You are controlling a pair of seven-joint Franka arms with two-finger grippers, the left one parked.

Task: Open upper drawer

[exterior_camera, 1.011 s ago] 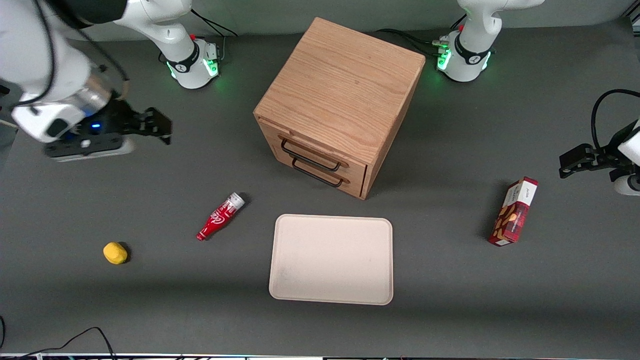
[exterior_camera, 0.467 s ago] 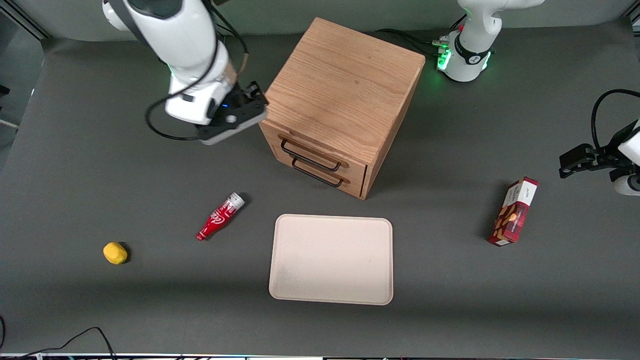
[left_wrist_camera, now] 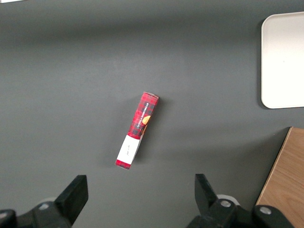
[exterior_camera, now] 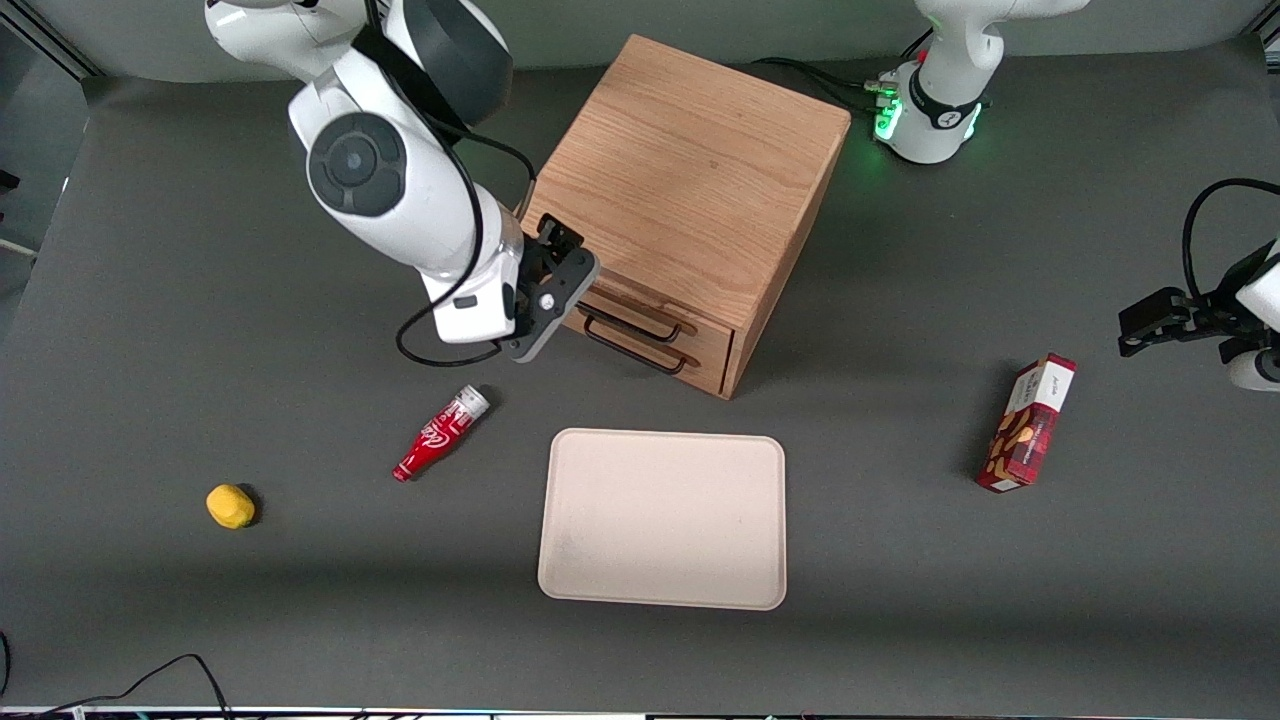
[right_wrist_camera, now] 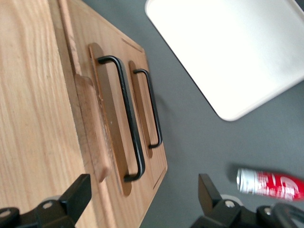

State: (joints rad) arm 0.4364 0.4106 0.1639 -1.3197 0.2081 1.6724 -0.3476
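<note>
End effector (exterior_camera: pixel 560 290) sits just in front of the oak cabinet (exterior_camera: pixel 690 170), at the working-arm end of the drawer fronts, fingers (right_wrist_camera: pixel 76 194) spread wide w/ nothing between them. Upper drawer (right_wrist_camera: pixel 107 123) looks shut, flush w/ the cabinet face; its black handle (right_wrist_camera: pixel 128 123) is just ahead of the end effector, near but not touching, not yet between the fingers. Handle's long axis runs away from the end effector toward the parked arm's end, along the drawer front, so finger gap sits roughly crosswise to the bar. Lower drawer handle (right_wrist_camera: pixel 152 109) lies parallel, just beside it on the surface side, easy to grab by mistake. Probably needs a short advance onto the upper bar, then close.
</note>
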